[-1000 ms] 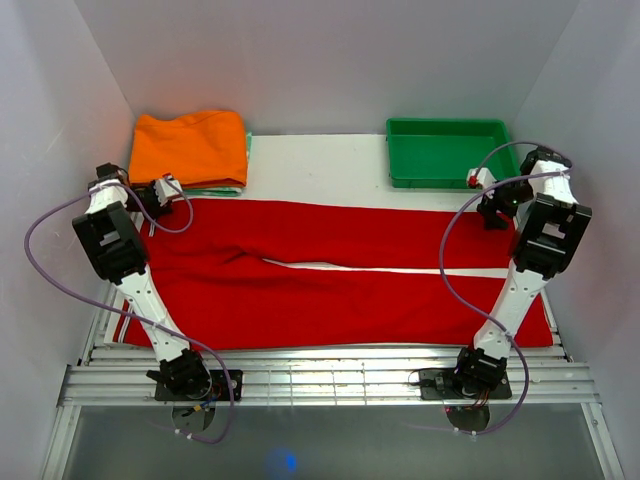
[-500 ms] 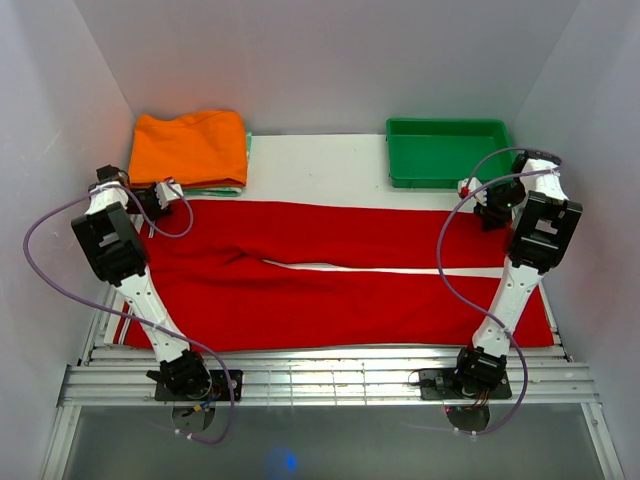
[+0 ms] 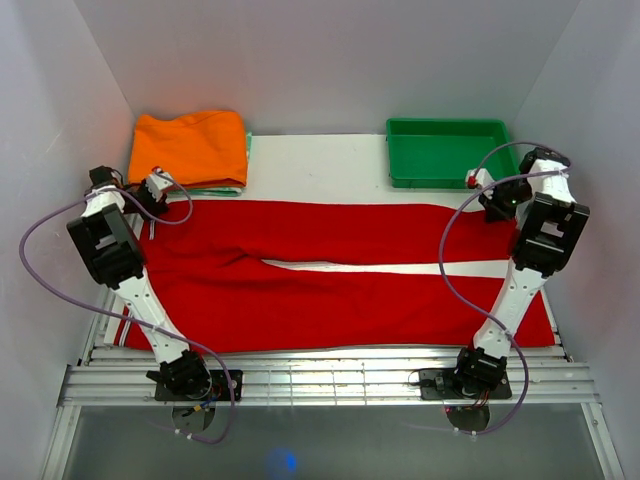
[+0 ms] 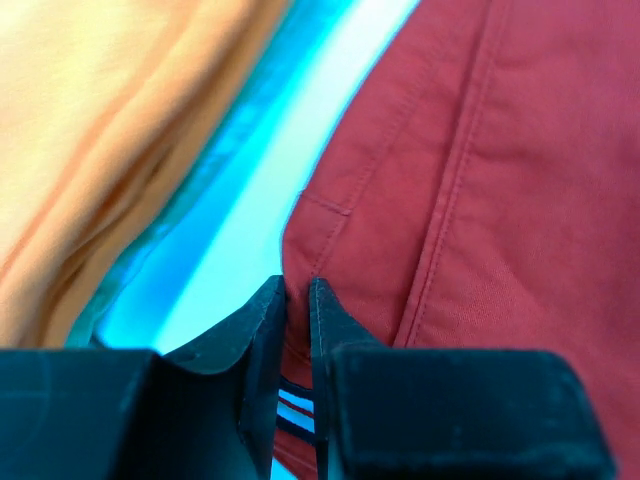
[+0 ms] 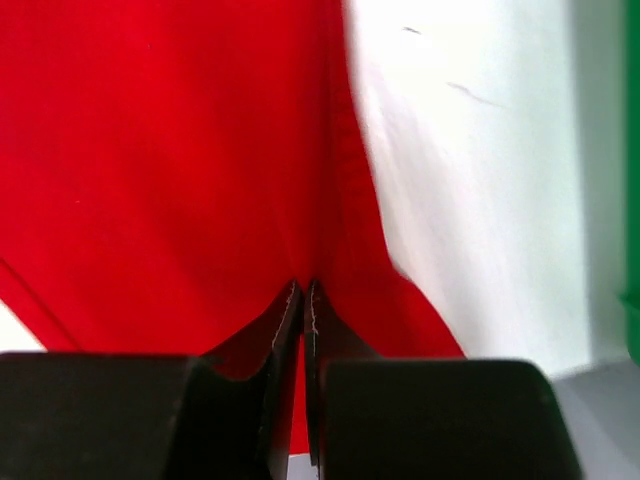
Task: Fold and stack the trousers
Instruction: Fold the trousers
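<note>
Here I am with the trousers (image 3: 330, 270) spread flat at full length across the counter (image 3: 320, 165), running from 9 o'clock to 3 o'clock. A pale sliver shows between the two legs toward the 3 o'clock side. My left end effector (image 4: 297, 300) sits at the far corner at 10 o'clock, closed to a narrow slit with the red edge of the cloth pinched between its tips. My right end effector (image 5: 303, 300) is at the far corner at 2 o'clock, clamped fully down, with red fabric caught in the seam between its pads. So I have both far corners in hand, and as I read it, that is all that is done. No fold is made, the legs lie side by side, and nothing is doubled over. Left to do, by my judgement: bring this far edge over toward 6 o'clock, fold the length down to a compact packet, then carry it to a pile. The orange folded garment (image 3: 190, 148) at 11 o'clock, just beyond my left corner, looks the likely place to stack, though I can't be sure of that. The green tray (image 3: 440, 183) stands at 1 o'clock, apart from the cloth. As for writing, I can read none. There are plain seams and stitching, a bit of striped trim under my left tips, and no brand or label that I can make out.
</note>
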`<state>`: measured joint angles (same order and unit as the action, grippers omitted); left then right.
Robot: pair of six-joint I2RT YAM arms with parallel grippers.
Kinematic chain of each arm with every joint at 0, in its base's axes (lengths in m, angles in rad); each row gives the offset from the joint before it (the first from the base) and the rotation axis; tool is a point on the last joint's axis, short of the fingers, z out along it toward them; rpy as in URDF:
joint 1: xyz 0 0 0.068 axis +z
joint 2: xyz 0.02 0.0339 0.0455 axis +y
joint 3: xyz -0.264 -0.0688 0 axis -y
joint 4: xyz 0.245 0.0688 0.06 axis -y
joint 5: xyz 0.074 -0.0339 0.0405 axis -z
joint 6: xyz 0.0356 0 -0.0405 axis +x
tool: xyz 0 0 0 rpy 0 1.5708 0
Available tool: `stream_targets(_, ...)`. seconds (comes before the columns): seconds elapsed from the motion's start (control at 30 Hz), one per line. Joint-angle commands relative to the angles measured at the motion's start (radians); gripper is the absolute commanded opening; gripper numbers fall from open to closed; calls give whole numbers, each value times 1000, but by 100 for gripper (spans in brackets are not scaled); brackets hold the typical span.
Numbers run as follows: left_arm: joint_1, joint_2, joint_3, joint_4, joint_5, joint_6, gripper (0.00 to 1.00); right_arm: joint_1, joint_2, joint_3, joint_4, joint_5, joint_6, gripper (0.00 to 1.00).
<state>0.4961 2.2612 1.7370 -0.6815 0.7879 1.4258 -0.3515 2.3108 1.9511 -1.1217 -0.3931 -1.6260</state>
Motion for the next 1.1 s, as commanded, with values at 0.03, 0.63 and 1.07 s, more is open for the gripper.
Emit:
stream_targets(0.03, 47, -162, -40, 193, 119, -243, 0, -70, -194, -30, 123, -121, 97, 8)
stream_targets(0.63, 424, -960, -778, 348, 471, -143, 0, -447, -930, -824, 263, -426, -384, 8)
stream_targets(1.07, 730, -747, -812, -658, 56, 950, 0, -767, -950, -1084, -17, -86, -1032, 8)
